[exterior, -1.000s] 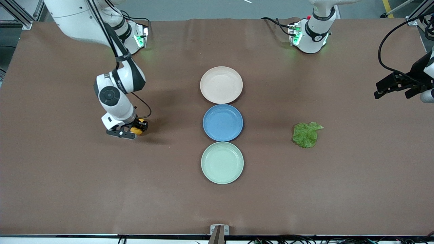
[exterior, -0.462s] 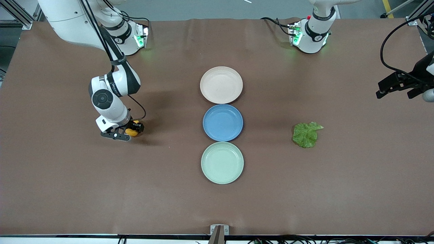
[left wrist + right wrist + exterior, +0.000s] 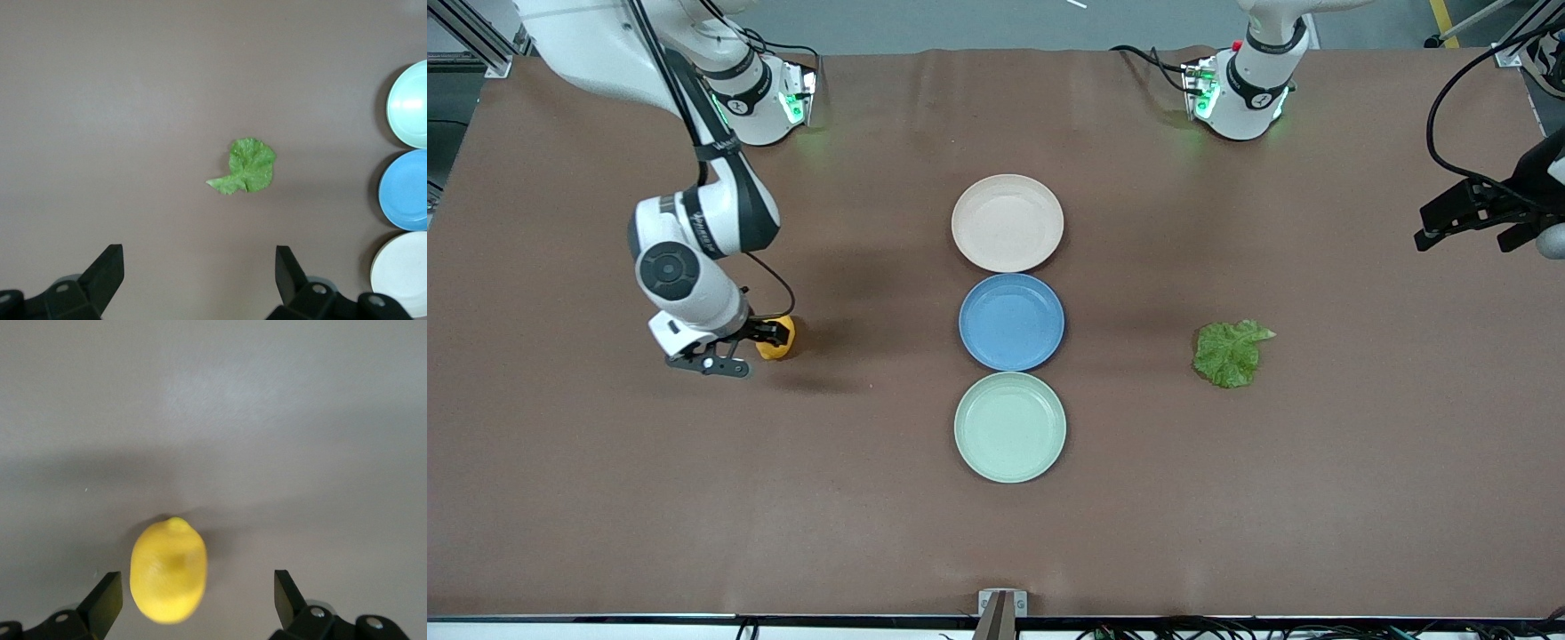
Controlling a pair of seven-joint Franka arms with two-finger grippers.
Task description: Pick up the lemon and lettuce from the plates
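Note:
The lemon (image 3: 775, 339) lies on the brown table toward the right arm's end, off the plates. My right gripper (image 3: 725, 351) is open just beside and above it; in the right wrist view the lemon (image 3: 168, 570) lies below the spread fingers of the gripper (image 3: 198, 590), touching neither. The lettuce (image 3: 1230, 353) lies flat on the table toward the left arm's end. My left gripper (image 3: 1485, 213) is open and empty, held high near the table's end; its wrist view shows the gripper (image 3: 200, 267) and the lettuce (image 3: 247, 165) far below. The beige plate (image 3: 1007, 191) and the mint plate (image 3: 1009, 458) hold nothing.
A blue plate (image 3: 1011, 298) sits between the beige and mint plates in a row down the table's middle. The same row shows at the edge of the left wrist view: mint (image 3: 413, 103), blue (image 3: 407, 190), beige (image 3: 400, 273).
My right gripper has let go of the lemon and moved toward the right arm's end of the table. The lemon stays on the table. My left gripper has drifted slightly away from the lettuce.

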